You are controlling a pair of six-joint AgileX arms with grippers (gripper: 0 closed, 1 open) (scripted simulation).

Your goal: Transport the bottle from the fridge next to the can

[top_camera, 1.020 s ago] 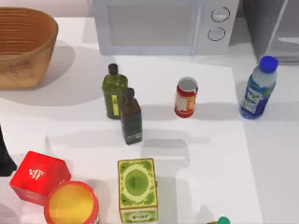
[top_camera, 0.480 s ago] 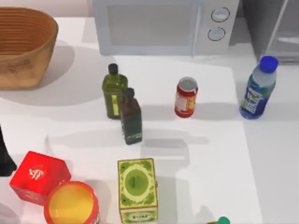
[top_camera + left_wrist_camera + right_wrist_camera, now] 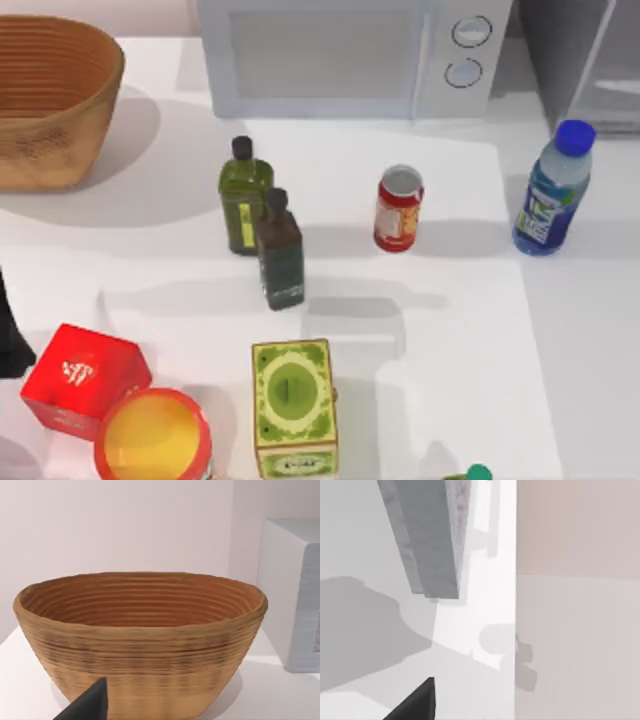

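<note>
Left arm [image 3: 10, 335] parked at table's left edge; finger spread and any hold impossible to tell. Can [image 3: 399, 208], red with pale label and silvery top, stood upright mid-table. Bottle [image 3: 552, 189], clear plastic with blue cap and blue-green label, stood upright right of can, well apart, just before fridge [image 3: 585, 60].

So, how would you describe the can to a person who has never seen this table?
Start at the white microwave at the back of the table. In front of the right end of its door stands the can, alone, between the two green bottles and the water bottle. It is small, red, with a pale label and silvery top.
</note>
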